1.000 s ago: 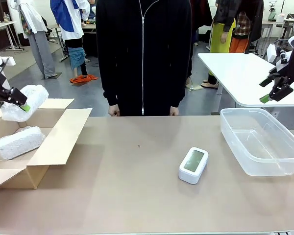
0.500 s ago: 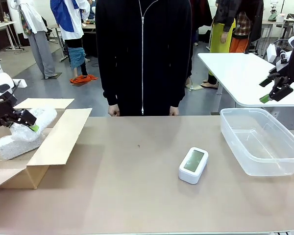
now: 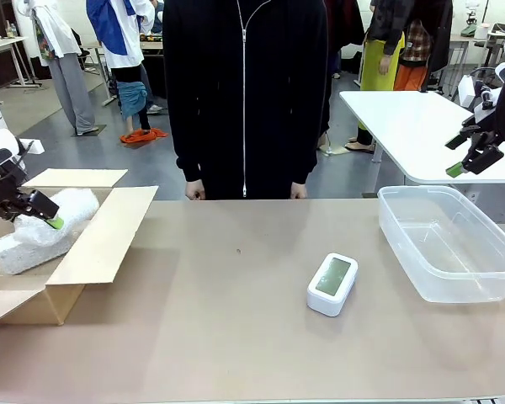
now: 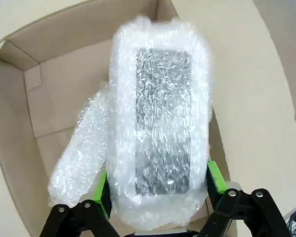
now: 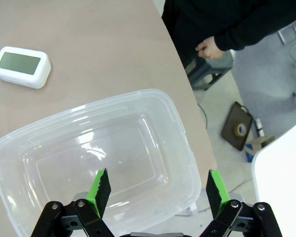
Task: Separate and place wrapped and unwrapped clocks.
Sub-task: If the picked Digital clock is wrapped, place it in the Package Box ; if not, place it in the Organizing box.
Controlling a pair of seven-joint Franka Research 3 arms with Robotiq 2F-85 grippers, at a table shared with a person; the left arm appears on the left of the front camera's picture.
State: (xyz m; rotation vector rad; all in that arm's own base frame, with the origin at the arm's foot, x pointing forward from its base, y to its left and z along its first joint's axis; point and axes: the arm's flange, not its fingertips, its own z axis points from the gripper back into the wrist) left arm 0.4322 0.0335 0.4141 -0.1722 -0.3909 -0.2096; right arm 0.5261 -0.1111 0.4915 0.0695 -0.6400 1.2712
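Observation:
A bubble-wrapped clock point(image 4: 160, 113) with a grey speckled face lies between the green pads point(image 4: 214, 177) of my left gripper point(image 4: 158, 190). The jaws stand wide at its sides, and the wrap no longer looks squeezed. It rests in the cardboard box point(image 3: 101, 236) at the table's left, leaning on a second wrapped bundle point(image 3: 21, 246) point(image 4: 81, 158). In the front view the left gripper point(image 3: 42, 210) sits at the near end of the upper bundle point(image 3: 71, 206). The bare white unwrapped clock point(image 3: 332, 284) point(image 5: 22, 66) lies face up mid-table. My right gripper point(image 3: 471, 160) point(image 5: 155, 185) hangs open and empty above the clear bin.
A clear plastic bin point(image 3: 404, 244) point(image 5: 138, 94) stands at the table's right with nothing in it. A person in black stands at the far edge, hands point(image 3: 195, 191) down by the table. A white table point(image 3: 412, 126) stands behind on the right.
My left gripper came down from above the box and set the wrapped clock onto the other bundle. Its jaws have since widened a little. The right arm has not moved.

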